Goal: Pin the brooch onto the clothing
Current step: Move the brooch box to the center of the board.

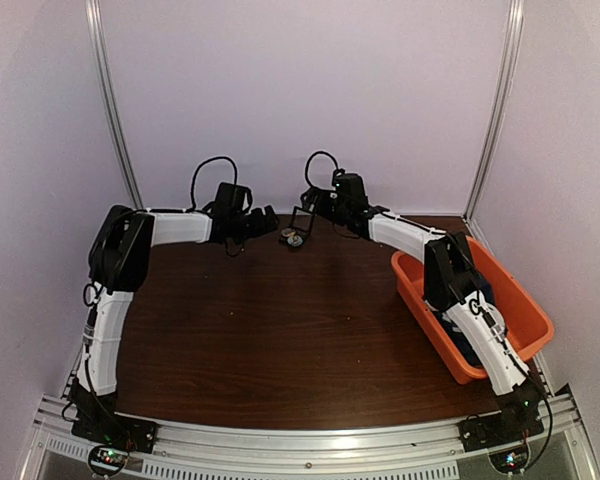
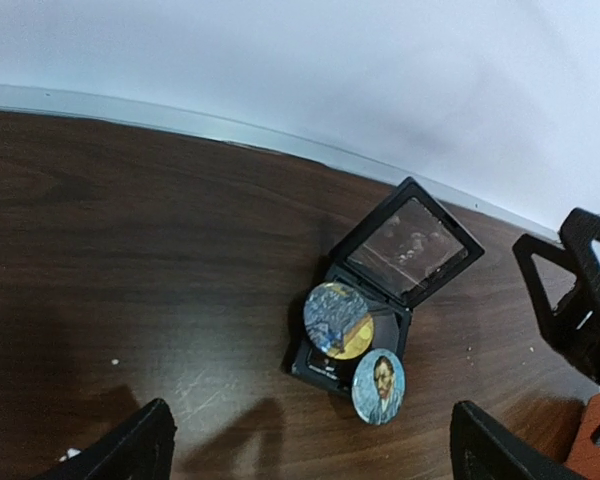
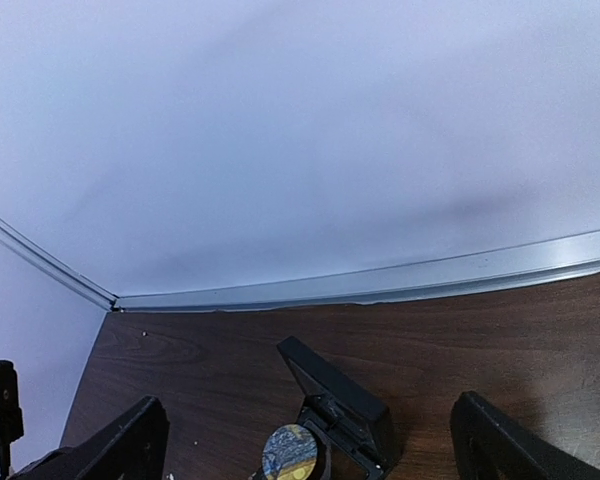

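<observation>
A small black hinged box [image 2: 405,250] lies open at the back of the table. Two round brooches are on it: a blue-and-yellow one [image 2: 337,320] on the base and a bluish portrait one [image 2: 378,386] tipped over its front edge. They also show in the top view [image 1: 293,238]. My left gripper [image 2: 310,445] is open and empty, just short of the box. My right gripper [image 3: 308,425] is open and empty on the far side, with the box [image 3: 342,400] and one brooch [image 3: 290,452] between its fingers' line. The navy clothing [image 1: 465,348] lies in the tub, mostly hidden by my right arm.
The orange plastic tub [image 1: 525,300] stands at the table's right edge under my right arm. The back wall and its metal rail [image 3: 380,285] run close behind the box. The right gripper's fingers [image 2: 580,290] show at the right of the left wrist view.
</observation>
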Robot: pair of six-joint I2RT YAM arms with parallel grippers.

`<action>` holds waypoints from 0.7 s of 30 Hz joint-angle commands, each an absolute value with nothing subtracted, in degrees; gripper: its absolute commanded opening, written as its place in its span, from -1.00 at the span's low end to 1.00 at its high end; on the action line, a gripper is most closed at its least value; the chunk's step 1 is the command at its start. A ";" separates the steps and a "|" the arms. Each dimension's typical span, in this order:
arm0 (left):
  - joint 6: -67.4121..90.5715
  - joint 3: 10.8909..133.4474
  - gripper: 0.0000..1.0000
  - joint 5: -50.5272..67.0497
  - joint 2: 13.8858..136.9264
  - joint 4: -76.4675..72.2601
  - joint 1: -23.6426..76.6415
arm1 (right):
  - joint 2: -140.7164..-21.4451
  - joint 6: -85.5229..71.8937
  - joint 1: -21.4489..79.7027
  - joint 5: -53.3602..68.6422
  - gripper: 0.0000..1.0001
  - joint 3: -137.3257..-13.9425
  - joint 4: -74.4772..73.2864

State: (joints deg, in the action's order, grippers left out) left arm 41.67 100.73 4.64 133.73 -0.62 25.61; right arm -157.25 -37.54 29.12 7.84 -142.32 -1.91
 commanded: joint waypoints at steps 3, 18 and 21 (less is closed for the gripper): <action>49.26 110.17 0.94 13.32 142.44 1.60 24.01 | -160.21 -39.80 28.48 9.43 1.00 -143.66 -0.15; 40.62 122.90 0.50 -1.17 148.73 15.40 26.18 | -154.97 -38.23 28.39 12.95 1.00 -136.27 2.36; 39.00 124.05 0.50 -2.56 149.88 16.92 26.83 | -154.17 -38.14 28.39 13.45 1.00 -134.61 2.71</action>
State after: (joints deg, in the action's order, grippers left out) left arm 43.29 121.84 1.85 146.98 13.17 25.45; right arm -158.98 -38.94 28.36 12.25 -136.59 1.80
